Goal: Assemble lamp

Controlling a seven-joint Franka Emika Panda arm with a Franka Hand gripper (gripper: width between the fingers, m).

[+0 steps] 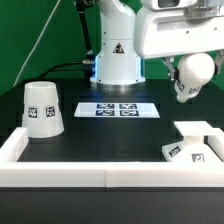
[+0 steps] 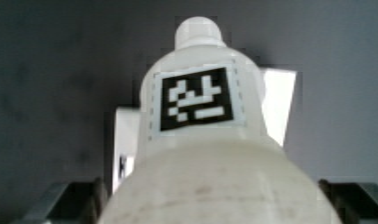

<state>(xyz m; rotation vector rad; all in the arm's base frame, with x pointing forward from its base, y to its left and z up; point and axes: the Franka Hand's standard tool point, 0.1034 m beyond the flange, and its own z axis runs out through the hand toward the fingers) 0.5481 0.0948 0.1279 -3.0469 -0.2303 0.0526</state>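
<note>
Black tabletop fills the scene, edged along the front by a low white rail (image 1: 60, 168), with a green curtain behind on the exterior view's left. On that side the shade (image 1: 42, 108) stands upright on the table, narrow end up, with a tag facing the camera. At the back, near the middle, is the big white robot pedestal (image 1: 115, 55) with its triangle sign, and the marker board (image 1: 118, 108) lies flat just in front of it. Toward the exterior view's right, the gripper (image 1: 188, 66) hangs in the air clamped around the bulb (image 1: 193, 80), which is clear of the table, narrow end tilted down. Below it and well apart, the base (image 1: 195, 145) rests in the front corner just inside the rail, tags showing on its near faces. In the wrist view the bulb (image 2: 200, 120) fills the frame with its tag toward the lens, and dark fingers (image 2: 70, 205) press on either side of its near end.
</note>
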